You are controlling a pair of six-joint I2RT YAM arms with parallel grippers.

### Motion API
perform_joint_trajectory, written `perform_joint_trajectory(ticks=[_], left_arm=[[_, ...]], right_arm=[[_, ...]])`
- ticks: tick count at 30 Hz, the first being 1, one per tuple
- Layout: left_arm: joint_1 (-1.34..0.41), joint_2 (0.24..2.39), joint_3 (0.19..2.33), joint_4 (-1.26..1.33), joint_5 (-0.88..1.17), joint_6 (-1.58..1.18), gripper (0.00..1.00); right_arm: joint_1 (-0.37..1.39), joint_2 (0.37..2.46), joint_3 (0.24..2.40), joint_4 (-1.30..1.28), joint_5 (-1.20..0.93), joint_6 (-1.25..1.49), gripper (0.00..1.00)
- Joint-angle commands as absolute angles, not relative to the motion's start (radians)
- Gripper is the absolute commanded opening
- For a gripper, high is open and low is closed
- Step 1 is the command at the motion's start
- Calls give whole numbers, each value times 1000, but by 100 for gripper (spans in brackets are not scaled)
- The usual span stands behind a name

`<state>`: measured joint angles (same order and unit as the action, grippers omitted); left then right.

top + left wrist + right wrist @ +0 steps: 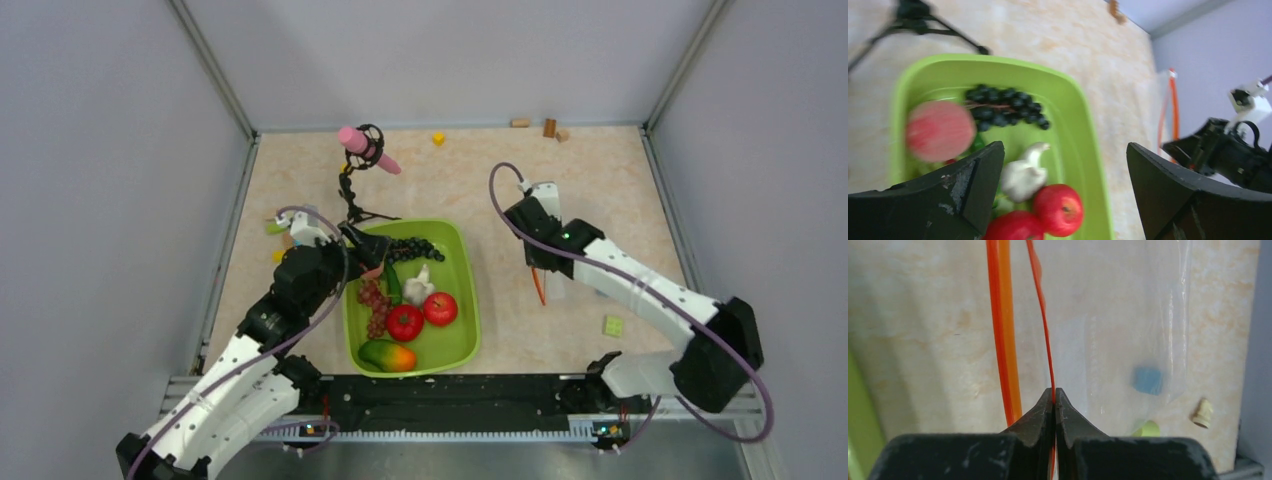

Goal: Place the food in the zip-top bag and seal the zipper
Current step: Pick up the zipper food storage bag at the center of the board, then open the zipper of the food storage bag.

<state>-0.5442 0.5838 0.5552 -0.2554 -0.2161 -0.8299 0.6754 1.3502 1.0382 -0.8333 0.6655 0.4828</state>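
The bag (pixel 1128 315) hangs from the right jaws over the worktop (pixel 590 180), to the right of the green tray (pixel 474 310) and not touching it. The right jaws are shut tight on one thin lip of the zipper (pixel 1004 340). The other lip, the wider orange strip, runs just beside it with a small gap between them, so the mouth looks a little bit open. I see no food inside the bag.

All the food is in the tray. There are dark grapes (pixel 415 248), a white piece (pixel 1023 175) and red round ones (pixel 1058 209). A pink peach (pixel 940 131) looks blurry, so I cannot tell just how it sits. The left jaws hang over the tray, wide apart, with nothing between them. The peach shows just past one of them, not in the gap.

So I think this is still the step of opening the bag. One arm holds the bag ready and the other goes for its free lip.

Next, the left jaws need to grip the bag's other lip and pull the mouth open. After that they should close softly on one piece, lift it, and carry it right to the bag's mouth. The right jaws may need to lift their lip higher so that the piece can slip in. The round pieces could roll away. Zipping comes last.
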Motion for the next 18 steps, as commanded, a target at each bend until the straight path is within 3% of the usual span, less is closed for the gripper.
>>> perform_joint_trajectory(ticks=[1,4,8,15,18], left_arm=[[-559,770,641,82,141,-813,97],[-612,930,732,132,241,-807,97],[-741,1097,866,135,214,-746,97],[-898,1268,1034,43,-85,-654,97],[-914,1327,1084,22,-111,-657,95]], right_arm=[[667,1174,981,-675,364,317,0],[667,1079,968,-613,170,267,0],[667,1040,1003,-612,121,269,0],[669,1054,1054,-621,111,305,0],[668,1056,1078,-635,121,304,0]])
